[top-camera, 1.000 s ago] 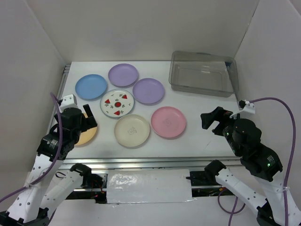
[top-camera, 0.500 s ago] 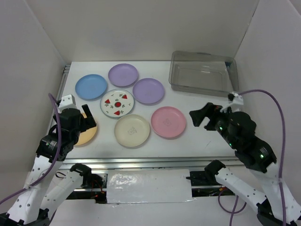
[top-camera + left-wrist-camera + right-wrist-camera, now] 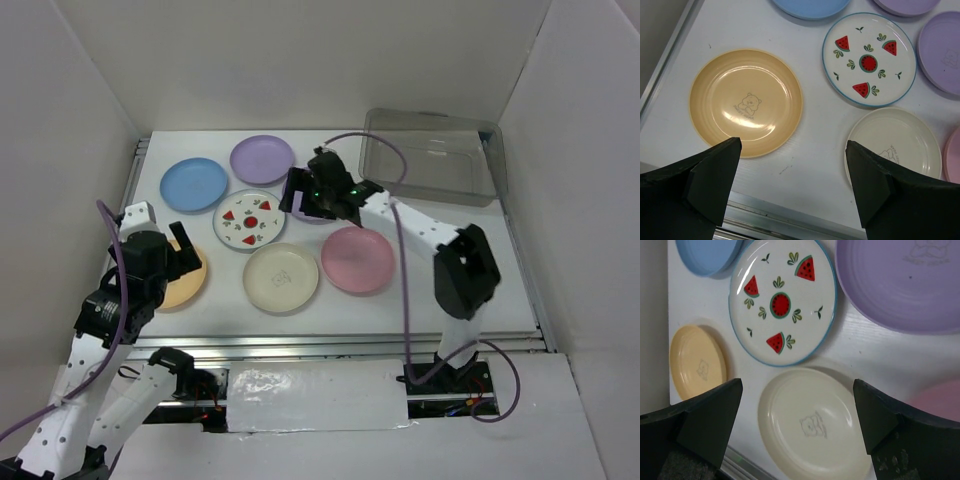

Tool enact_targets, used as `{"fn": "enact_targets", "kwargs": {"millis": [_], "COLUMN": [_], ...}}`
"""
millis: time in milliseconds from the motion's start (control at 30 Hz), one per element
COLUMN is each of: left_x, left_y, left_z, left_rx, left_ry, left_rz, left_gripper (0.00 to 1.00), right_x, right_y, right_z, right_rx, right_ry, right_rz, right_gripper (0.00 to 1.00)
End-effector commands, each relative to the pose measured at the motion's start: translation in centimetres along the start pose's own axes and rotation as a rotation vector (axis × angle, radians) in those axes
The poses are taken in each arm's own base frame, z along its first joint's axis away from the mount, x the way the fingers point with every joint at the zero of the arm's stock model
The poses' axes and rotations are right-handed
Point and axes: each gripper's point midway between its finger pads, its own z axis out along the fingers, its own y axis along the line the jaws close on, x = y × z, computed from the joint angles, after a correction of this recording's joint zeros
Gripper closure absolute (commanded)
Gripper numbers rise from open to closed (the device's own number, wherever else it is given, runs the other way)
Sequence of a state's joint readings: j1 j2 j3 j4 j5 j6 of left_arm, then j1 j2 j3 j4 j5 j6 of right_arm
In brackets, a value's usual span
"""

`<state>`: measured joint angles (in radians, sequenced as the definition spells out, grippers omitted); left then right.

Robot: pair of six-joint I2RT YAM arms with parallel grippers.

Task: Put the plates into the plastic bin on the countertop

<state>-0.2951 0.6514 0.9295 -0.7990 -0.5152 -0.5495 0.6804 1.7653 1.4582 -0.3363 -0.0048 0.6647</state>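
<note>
Place: was a robot lab bench, prob.
Evidence: white walls (image 3: 300, 60) round countertop (image 3: 500, 290) (boxed in), metal rail (image 3: 330, 347), cabled arms (image 3: 420, 225).

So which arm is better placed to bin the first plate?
Probably the right. The right claw, open, hovers by the near lavender plate mid-table, close to the plastic bin. The left claw, also open, hangs over the orange-tan plate at the far left, farthest from the bin.
</note>
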Motion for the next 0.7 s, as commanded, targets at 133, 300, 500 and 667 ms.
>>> {"fn": "enact_targets", "kwargs": {"millis": [133, 300, 500, 667], "left_x": [-1.0, -1.1, -1.2, -1.4], "left_y": [-1.3, -1.2, -1.4, -1.4], "left_z": [0.0, -0.2, -0.4, -0.7], "left_rx": [0.057, 0.063, 0.084, 0.089], "left_ry": [-0.026, -0.034, -0.042, -0.055], "left_rz": [0.012, 0.006, 0.004, -0.004], "left_gripper": [0.01, 0.01, 0.01, 0.01], "right_x": [-0.3, 1.9, 3.4, 4.6], "right_y": [1.8, 0.0, -1.2, -2.6], "right_z": [8.0, 11.7, 14.0, 15.2], "right_rx": [-0.03, -0.002, 0.014, 0.065], "right_ry": [0.02, 0.074, 0.14, 0.19], "right_rz": [0.087, 0.132, 0.18, 0.219], "right_gripper": [0.02, 0.05, 0.14, 0.32]}}
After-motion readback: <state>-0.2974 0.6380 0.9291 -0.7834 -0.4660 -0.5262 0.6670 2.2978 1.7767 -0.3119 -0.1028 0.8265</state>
